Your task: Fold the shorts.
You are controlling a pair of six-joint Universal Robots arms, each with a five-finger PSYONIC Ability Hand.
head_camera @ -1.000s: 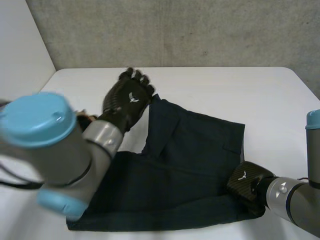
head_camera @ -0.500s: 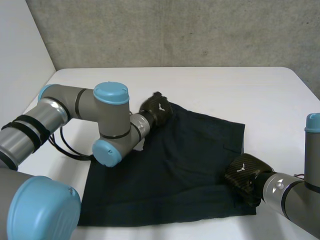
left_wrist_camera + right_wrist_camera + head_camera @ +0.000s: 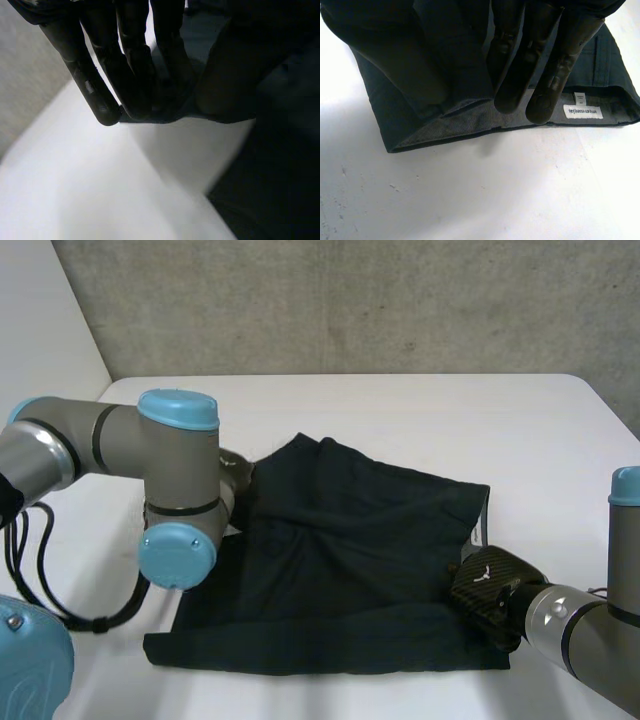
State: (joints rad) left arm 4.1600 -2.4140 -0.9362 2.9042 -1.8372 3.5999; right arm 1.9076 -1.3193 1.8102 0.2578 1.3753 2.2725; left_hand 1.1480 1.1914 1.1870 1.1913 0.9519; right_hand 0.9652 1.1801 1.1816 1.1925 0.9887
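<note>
The shorts (image 3: 350, 560) lie spread on the white table (image 3: 420, 420). At their near right corner the right hand (image 3: 555, 60) clamps the turned-out waistband (image 3: 470, 125) between straight fingers and thumb, just beside the white label (image 3: 582, 111). Farther off, at the far left corner of the cloth, the left hand (image 3: 130, 65) pinches a raised edge between fingers and thumb. For a clean fold, carry both held edges across together at equal height with the cloth taut, and align edge to edge before letting go.

We count one pair of shorts (image 3: 340, 560), one table (image 3: 450, 420), one label (image 3: 582, 111), and two hands: left hand (image 3: 130, 65), right hand (image 3: 488, 592).
</note>
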